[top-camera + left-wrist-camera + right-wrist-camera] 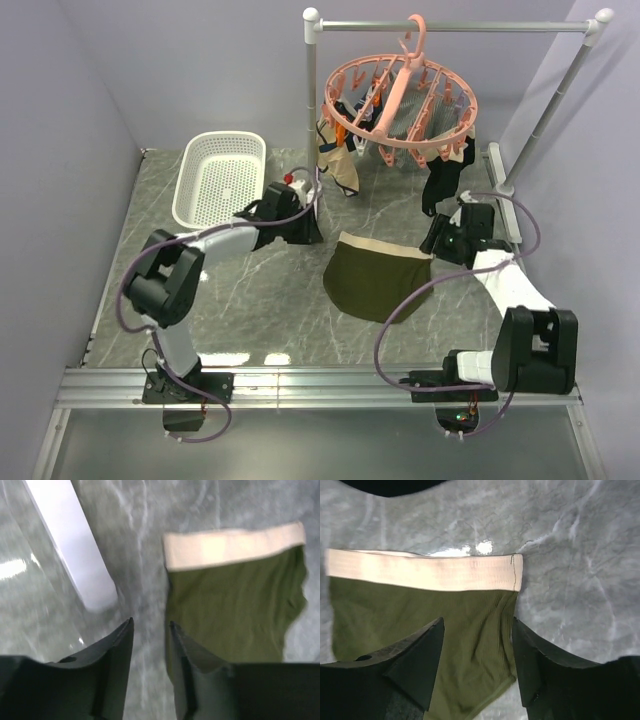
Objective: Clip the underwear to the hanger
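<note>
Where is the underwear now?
In the top view, the underwear lies on the table, centre-right, between the left gripper and right gripper, nearer than the hanger.

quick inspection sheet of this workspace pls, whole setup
surface: grey marbled table, glossy glare spots
job's things: green underwear flat on the table, not clipped; pink hanger hooked on the rail
clutter: white basket back left; tan garment and black garment hanging from the hanger
grippers: left gripper jaws apart beside the underwear, holding nothing; right gripper jaws apart above it, holding nothing
cables: purple cables looping along both arms
surroundings: grey rail stand, plain pale walls
</note>
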`<action>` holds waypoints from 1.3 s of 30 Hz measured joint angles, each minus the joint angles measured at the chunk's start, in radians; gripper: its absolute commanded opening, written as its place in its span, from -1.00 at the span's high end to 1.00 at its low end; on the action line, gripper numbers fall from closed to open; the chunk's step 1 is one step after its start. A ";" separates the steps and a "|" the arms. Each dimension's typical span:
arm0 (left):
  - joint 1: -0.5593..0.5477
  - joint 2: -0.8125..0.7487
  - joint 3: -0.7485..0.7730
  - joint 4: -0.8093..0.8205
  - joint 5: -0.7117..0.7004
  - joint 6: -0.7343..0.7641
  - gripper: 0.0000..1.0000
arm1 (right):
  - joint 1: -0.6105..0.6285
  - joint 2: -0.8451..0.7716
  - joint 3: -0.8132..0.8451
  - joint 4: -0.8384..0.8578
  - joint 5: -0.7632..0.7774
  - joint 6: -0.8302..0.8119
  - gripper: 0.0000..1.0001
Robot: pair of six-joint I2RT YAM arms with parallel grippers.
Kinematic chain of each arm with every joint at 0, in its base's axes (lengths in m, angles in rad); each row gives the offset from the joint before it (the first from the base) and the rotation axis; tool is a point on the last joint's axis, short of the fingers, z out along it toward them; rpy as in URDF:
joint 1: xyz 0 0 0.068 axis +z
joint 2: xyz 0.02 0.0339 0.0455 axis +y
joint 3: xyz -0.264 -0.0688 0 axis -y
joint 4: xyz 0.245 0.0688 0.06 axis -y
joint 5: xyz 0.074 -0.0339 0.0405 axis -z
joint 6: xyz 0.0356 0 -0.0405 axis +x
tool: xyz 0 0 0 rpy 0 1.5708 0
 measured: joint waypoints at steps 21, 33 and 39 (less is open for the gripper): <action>0.013 -0.770 -0.164 -0.074 0.019 0.082 -0.99 | -0.192 -0.500 0.195 -0.130 -0.388 -0.182 -0.66; -0.035 -0.709 -0.192 0.264 0.082 0.245 -0.99 | -0.170 -0.273 0.435 0.093 -0.426 -0.087 -0.26; -0.158 -0.680 -0.259 0.485 0.080 0.364 -0.97 | -0.084 -0.210 0.442 0.127 -0.379 -0.085 -0.16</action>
